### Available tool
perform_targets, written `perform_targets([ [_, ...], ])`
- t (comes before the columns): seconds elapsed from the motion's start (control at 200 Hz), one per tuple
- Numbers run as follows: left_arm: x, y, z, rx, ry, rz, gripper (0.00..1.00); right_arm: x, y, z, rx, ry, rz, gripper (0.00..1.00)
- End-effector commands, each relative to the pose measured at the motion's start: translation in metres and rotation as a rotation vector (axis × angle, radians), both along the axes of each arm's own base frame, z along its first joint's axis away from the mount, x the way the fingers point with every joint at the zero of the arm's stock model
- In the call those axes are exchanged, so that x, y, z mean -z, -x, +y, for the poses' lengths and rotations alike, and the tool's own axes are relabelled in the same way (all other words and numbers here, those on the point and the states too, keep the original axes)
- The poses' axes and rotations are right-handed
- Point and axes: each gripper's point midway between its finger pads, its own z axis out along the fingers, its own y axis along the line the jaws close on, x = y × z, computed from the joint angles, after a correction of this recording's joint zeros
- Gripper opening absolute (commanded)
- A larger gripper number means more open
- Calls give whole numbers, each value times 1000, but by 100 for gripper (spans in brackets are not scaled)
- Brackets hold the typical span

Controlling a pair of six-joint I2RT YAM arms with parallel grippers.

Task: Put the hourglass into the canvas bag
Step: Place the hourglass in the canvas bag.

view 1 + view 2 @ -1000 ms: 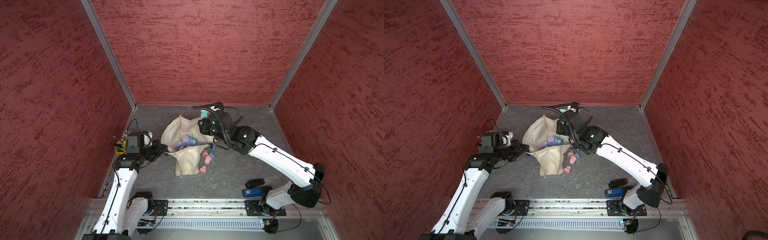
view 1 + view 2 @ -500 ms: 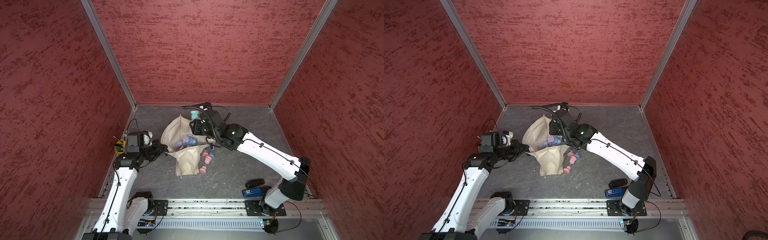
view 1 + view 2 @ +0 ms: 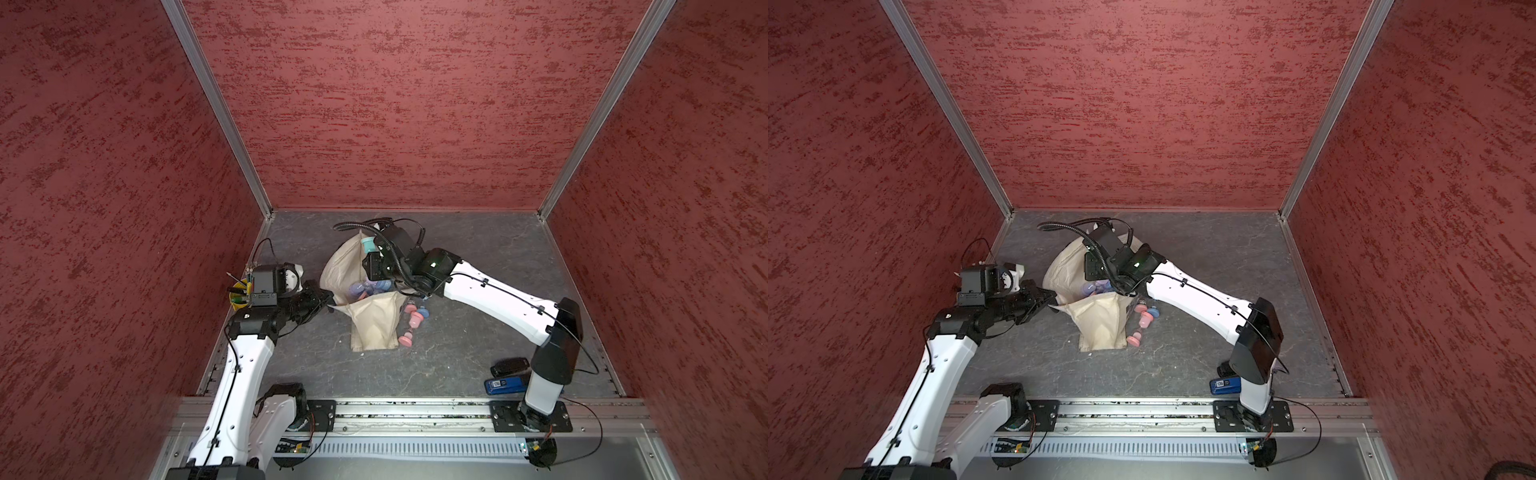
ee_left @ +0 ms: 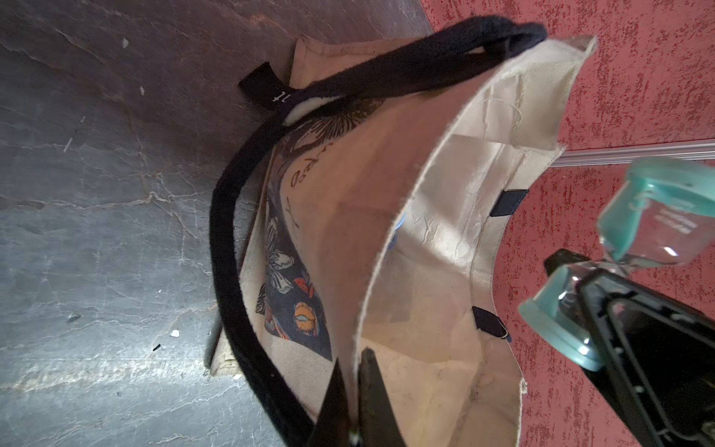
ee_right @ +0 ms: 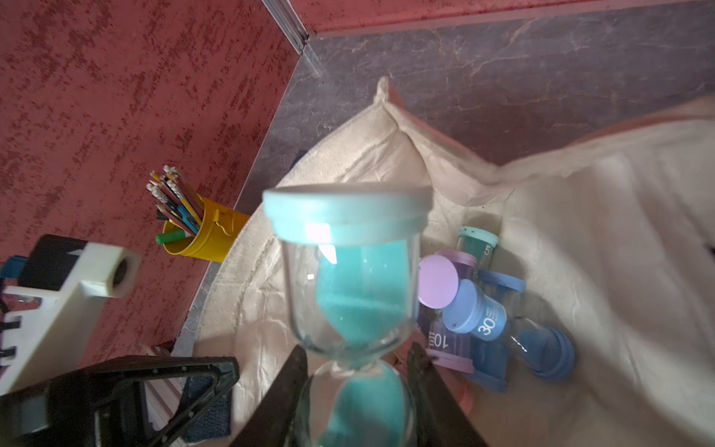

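Grey floor (image 3: pixel 478 257); left end effector (image 4: pixel 354 358) pinches canvas bag (image 3: pixel 374 324), right end effector (image 5: pixel 356 358) clamps teal hourglass (image 5: pixel 348 271)

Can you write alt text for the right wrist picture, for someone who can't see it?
Black jaws pinch a teal hourglass at its narrow waist over the open canvas bag, where purple and blue hourglasses lie. A yellow pencil cup stands by the red wall.

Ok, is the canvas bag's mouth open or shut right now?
Open. The left gripper is shut on the canvas bag at its rim; the mouth gapes, with hourglasses visible inside.
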Motion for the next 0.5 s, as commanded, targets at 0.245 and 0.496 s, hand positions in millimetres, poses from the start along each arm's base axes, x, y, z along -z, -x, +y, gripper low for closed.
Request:
perform_targets([
  [0.245,-19,-5,8,-25,-18,-85,0,-8,7,6,-51,20,-1,0],
  [0.496,-20,-5,7,-20,-5,-88,0,17,0,11,-28,108,58,0],
])
